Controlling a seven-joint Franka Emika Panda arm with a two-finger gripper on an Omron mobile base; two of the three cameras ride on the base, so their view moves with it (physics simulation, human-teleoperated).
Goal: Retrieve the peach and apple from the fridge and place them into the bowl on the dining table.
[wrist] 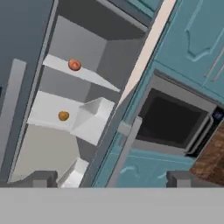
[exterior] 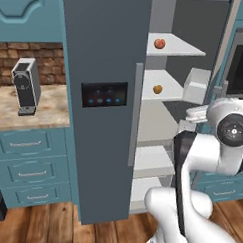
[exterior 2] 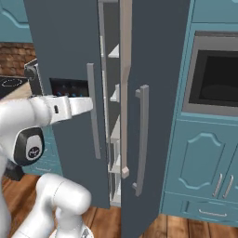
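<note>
The fridge (exterior: 101, 52) stands with its left door shut and its right door (exterior 2: 158, 69) swung open. Inside, a red apple (exterior: 159, 43) (wrist: 74, 64) sits on the upper white shelf. An orange peach (exterior: 157, 89) (wrist: 64, 116) lies on the shelf below, beside a white bin (wrist: 94, 118). My gripper (wrist: 111, 179) is open and empty, held back from the fridge opening and aimed toward the shelves and the open door's edge. In the right base view my white forearm (exterior 2: 69, 107) reaches across the shut left door. The bowl and the dining table are out of view.
A dark coffee machine (exterior: 26, 87) stands on the marbled counter (exterior: 44, 112) left of the fridge, above teal drawers. A built-in microwave (exterior 2: 216, 76) (wrist: 175, 120) sits in teal cabinets on the right. The open door's long handle (exterior 2: 142, 139) juts out near the arm.
</note>
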